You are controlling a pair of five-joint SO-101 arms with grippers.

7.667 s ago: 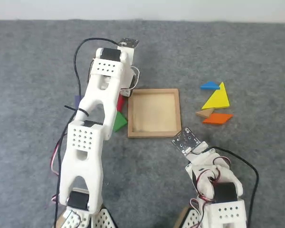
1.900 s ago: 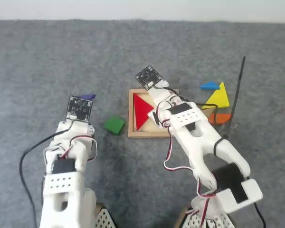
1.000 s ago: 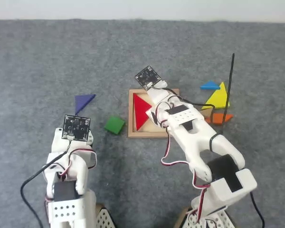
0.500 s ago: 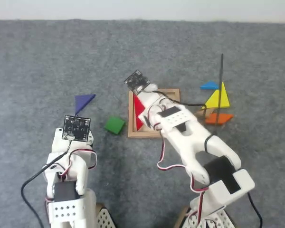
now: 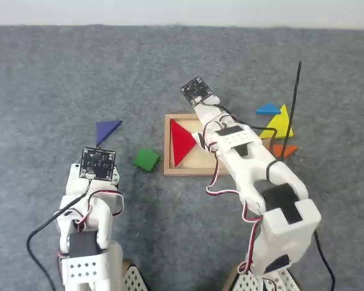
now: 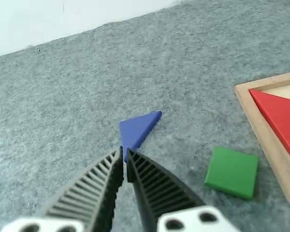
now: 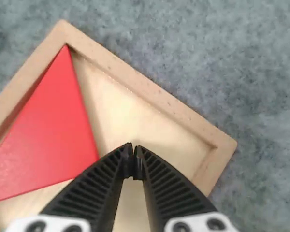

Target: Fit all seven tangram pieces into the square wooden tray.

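Right arm [image 5: 246, 159] swung leftward, stretched over the tray [image 5: 183, 173], fingers [image 7: 100, 180] pressed together.

surface: grey felt-like mat [image 5: 42, 79], flat and evenly fuzzy, covering the tabletop from 9 o'clock across to 3 o'clock | background: pale white strip [image 5: 182, 11] along the 12 o'clock edge, meeting the mat in a straight line | lighting: soft, even

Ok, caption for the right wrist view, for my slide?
Shut right gripper over the wooden tray, red triangle seated inside.
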